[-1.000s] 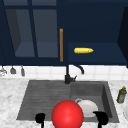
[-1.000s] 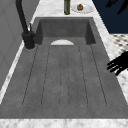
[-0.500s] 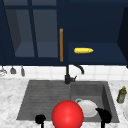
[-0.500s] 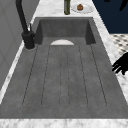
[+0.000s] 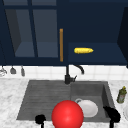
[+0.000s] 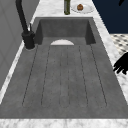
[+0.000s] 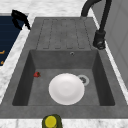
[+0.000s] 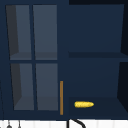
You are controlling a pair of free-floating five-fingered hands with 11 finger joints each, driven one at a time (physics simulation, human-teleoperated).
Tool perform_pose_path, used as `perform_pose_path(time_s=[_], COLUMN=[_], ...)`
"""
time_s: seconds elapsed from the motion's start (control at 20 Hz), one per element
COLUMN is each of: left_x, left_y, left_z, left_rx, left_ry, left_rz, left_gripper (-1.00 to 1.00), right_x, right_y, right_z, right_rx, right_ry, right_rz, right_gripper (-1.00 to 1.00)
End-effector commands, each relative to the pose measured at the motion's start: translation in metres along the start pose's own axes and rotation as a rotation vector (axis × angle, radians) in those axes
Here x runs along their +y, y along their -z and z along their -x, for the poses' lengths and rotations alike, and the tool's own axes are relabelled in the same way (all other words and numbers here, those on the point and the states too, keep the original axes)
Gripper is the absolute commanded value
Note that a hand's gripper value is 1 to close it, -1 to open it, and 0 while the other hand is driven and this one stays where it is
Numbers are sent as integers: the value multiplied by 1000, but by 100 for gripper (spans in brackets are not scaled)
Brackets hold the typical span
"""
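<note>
Down at the front edge of the sink (image 5: 25, 105), the right hand (image 5: 112, 114) hangs just off the basin's near right corner, fingers relaxed and drooping rather than closed on anything. The left hand (image 5: 40, 119) hovers at the near left edge, beside the drainboard (image 6: 65, 75); from the front I cannot tell how its fingers are set. Between the two floats a red ball (image 5: 67, 115), which covers part of the white plate (image 5: 88, 108) lying in the basin.

From the left side, a hand (image 6: 122, 65) reaches in over the marble counter (image 6: 120, 82) with fingers spread and pointing down, touching nothing; the plate (image 6: 62, 43) is only a pale sliver past the drainboard's end. From the right side the plate (image 7: 66, 88) lies flat and whole on the basin floor beside the drain (image 7: 83, 80), and a hand (image 7: 19, 18) hangs off the far front edge of the drainboard.

Compared with a second ago, the hand in the left side view has shifted slightly; from the front, the right hand has moved further right; the objects have stayed put.

Behind the sink stand the black faucet (image 5: 68, 75) and, to the right, a green bottle (image 5: 121, 95). Above, the open cabinet shelf holds a corn cob (image 8: 84, 104), next to the glass door's brass handle (image 8: 61, 97). The ribbed drainboard lies bare and free for movement.
</note>
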Motion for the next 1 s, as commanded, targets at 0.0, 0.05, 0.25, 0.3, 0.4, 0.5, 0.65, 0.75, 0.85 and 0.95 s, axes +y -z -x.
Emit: perform_pose_path(time_s=[0.0,0.05,0.25,0.3,0.4,0.5,0.65,0.75,0.85,0.95], left_x=[0,0,0,0,0,0,0,0,0,0], left_y=[0,0,0,0,0,0,0,0,0,0], left_z=[0,0,0,0,0,0,0,0,0,0], left_rx=[0,0,1,1,1,1,1,1,1,2], left_ry=[0,0,1,2,2,3,4,4,5,5], left_rz=[0,0,-1,-1,-1,-1,-2,-2,-2,-2], left_gripper=[0,0,0,0,0,0,0,0,0,0], right_x=[-6,-8,-29,-25,-25,-27,-31,-33,-39,-48], right_y=[-3,-4,3,7,14,27,48,59,67,73], right_z=[23,29,49,43,50,55,61,70,80,91], right_rx=[-5,-4,-12,-47,-41,-28,-2,8,22,31], right_ry=[-20,-19,-2,-5,-9,-9,36,23,-37,-71], right_rz=[-42,-44,-53,-89,-119,-127,-147,-172,-199,-228], right_gripper=[-100,-100,-100,-100,-100,-100,-100,-100,-100,-100])
